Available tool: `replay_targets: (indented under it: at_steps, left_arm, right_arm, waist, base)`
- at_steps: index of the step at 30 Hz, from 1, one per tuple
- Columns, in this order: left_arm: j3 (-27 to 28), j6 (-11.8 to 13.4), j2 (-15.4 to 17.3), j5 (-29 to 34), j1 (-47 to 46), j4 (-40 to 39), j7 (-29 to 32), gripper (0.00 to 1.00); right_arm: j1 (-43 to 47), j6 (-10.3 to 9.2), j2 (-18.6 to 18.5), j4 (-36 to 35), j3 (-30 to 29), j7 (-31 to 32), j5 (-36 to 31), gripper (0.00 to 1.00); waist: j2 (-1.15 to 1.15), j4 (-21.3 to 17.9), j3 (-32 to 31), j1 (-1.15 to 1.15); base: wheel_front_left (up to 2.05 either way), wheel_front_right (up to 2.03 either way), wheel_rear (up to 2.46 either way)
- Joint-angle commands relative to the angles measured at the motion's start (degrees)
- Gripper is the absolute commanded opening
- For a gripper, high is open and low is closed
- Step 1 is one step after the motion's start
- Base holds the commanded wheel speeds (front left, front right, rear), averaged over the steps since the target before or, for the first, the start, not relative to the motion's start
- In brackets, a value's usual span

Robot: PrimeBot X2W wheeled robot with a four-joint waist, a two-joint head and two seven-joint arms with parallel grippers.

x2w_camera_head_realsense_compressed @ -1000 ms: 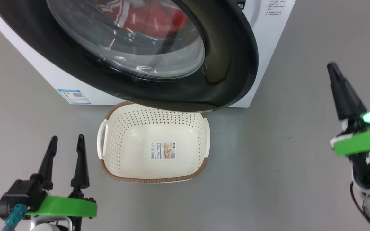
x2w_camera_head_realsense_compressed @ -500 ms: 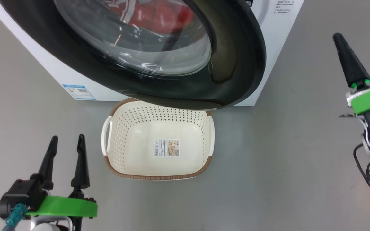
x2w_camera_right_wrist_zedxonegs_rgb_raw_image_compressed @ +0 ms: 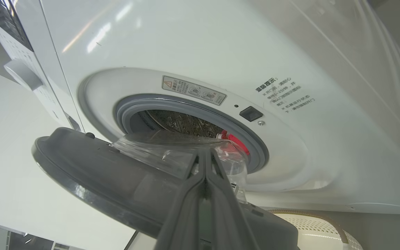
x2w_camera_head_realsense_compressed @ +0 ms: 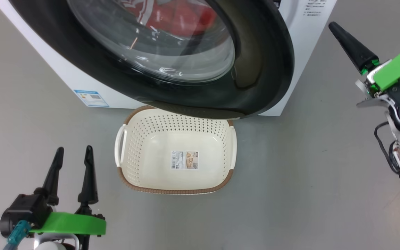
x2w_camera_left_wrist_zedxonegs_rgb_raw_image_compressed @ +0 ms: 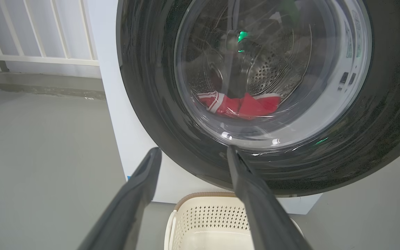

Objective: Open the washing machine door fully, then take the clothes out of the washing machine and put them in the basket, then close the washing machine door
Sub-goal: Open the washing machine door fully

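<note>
Overhanging basket (x2w_camera_head_realsense_compressed: 172, 190): washing machine door (x2w_camera_head_realsense_compressed: 264, 69) | clothes (x2w_camera_head_realsense_compressed: 182, 16) visible through it

The washing machine (x2w_camera_head_realsense_compressed: 304, 52) stands on the floor (x2w_camera_head_realsense_compressed: 290, 180), at the far side in the head view. The washing machine door (x2w_camera_head_realsense_compressed: 262, 69) hangs ajar before its opening, swung out on the right (the right wrist view looks into that gap). The clothes (x2w_camera_head_realsense_compressed: 182, 17) lie in the drum, behind the door's window. The basket (x2w_camera_head_realsense_compressed: 134, 149) sits on the floor just before the machine, its far rim under the door's lower edge. The left gripper (x2w_camera_head_realsense_compressed: 74, 149) is left of the basket. The right gripper (x2w_camera_head_realsense_compressed: 335, 27) is right of the door, apart from it.
</note>
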Motion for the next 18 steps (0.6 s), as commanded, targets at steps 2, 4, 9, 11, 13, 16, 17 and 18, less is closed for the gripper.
replay_targets:
  at_steps: [2,4,9,11,13,16,17,18]
  left_arm:
    - [1.6,0.0,1.1,-0.5,-1.0,-1.2,-0.5,1.00]
    - [1.5,0.1,1.1,-0.6,-1.0,-1.2,-0.5,1.00]
    - [1.2,0.3,1.1,-1.0,-1.0,-1.2,-0.5,1.00]
    - [1.2,0.3,1.1,-1.1,-1.0,-1.2,-0.5,1.00]
    - [1.2,0.4,1.1,-1.1,-1.1,-1.2,-0.5,1.00]
    - [1.1,0.4,1.1,-1.2,-1.1,-1.1,-0.5,1.00]
    - [1.1,0.5,1.1,-1.2,-1.1,-1.1,-0.5,1.00]
    - [1.1,0.5,1.1,-1.3,-1.1,-1.0,-0.5,1.00]
  right_arm:
    - [-2.0,0.09,0.2,0.3,0.9,1.6,0.9,0.00]
    - [-3.2,0.09,0.6,1.9,1.1,3.3,1.8,0.00]
    - [-6.5,0.09,1.4,6.0,1.6,6.6,3.0,0.00]
    - [-7.7,0.09,1.9,7.8,1.9,8.1,3.5,0.00]
    - [-8.8,0.09,2.4,9.3,2.2,9.6,4.0,0.00]
    - [-10.0,0.09,3.1,10.6,2.7,11.3,4.3,0.00]
    - [-10.2,0.09,3.3,10.9,2.9,11.9,4.4,0.00]
    - [-10.4,0.09,3.4,11.1,3.0,12.5,4.5,0.00]
  waist:
    - [0.00,0.5,0.0,0.00]
    - [0.00,0.9,0.0,0.00]
    - [0.00,1.7,0.2,0.00]
    - [0.00,1.9,0.3,0.00]
    - [0.00,2.1,0.3,0.00]
    - [0.00,2.4,0.3,0.00]
    - [0.00,2.5,0.3,0.00]
    - [0.00,2.6,0.2,0.00]
  base:
    - [0.00,0.00,0.00]
    - [0.00,0.00,0.00]
    - [0.00,0.00,0.00]
    - [0.00,0.00,0.00]
    - [0.00,0.00,0.00]
    - [0.00,0.00,0.00]
    - [0.00,0.00,0.00]
    - [0.00,0.00,0.00]
